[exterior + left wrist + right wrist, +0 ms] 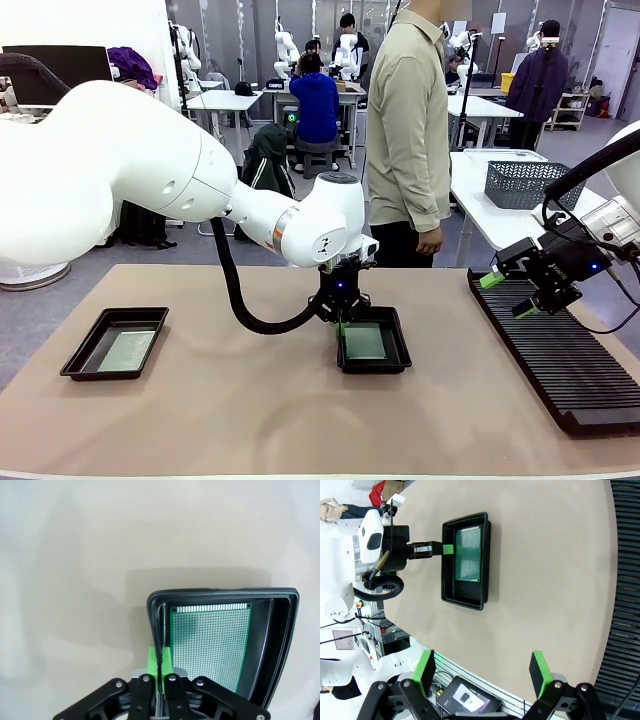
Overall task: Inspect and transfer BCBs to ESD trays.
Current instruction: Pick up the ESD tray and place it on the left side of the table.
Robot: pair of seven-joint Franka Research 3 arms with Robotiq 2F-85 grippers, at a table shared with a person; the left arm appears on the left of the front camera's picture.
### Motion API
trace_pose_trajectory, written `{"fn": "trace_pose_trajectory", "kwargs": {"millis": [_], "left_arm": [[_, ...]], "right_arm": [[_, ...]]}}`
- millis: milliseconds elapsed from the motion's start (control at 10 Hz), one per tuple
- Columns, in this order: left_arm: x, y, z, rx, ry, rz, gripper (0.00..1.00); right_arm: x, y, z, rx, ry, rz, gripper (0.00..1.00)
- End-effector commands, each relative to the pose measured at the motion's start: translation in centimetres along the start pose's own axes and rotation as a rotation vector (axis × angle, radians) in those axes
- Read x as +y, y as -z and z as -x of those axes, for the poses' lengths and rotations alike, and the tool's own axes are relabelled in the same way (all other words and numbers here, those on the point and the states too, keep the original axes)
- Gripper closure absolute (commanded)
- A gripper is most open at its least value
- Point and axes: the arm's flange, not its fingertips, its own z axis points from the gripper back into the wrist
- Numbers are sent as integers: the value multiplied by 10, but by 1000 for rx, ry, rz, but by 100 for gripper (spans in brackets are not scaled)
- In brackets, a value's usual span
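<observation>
On the tan table (250, 420), the white left arm is reaching across the middle and holding its left gripper (340, 322) at the near-left rim of a black tray (398, 358), where a green circuit board (364, 343) is lying flat on the tray floor. Seen from the left wrist, the two green pads (155, 661) are closed on the tray's left wall, pinching it between them beside the board's edge; the board is sitting inside the tray (280, 630) with its row of pale contacts toward the far end. Farther left on the table, well apart from the arm, a second black tray (80, 355) is holding another board (127, 350). To the right, the right gripper (510, 295) is hovering above the long black ribbed rack (570, 370) with its green-tipped fingers (540, 667) spread wide and nothing between them; from its wrist camera the centre tray (470, 597) and board (468, 555) are showing across the table with the left gripper (447, 549) at the tray's edge. Beyond the table's far edge a person in a pale shirt (405, 130) is standing with one hand (430, 241) hanging down, and a grey mesh basket (525, 183) is sitting on a white table behind.
</observation>
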Motion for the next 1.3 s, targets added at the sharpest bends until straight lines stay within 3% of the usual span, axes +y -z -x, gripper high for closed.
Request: {"fn": "trace_pose_trajectory", "kwargs": {"millis": [0,800,1200], "left_arm": [[0,0,0,-4,9,-3,100],[20,-12,12,-37,45,48,96],[64,-34,33,-67,47,82,96]], "right_arm": [[0,2,1,-2,7,-6,0],[0,2,1,-2,7,-6,0],[0,2,1,-2,7,-6,0]]}}
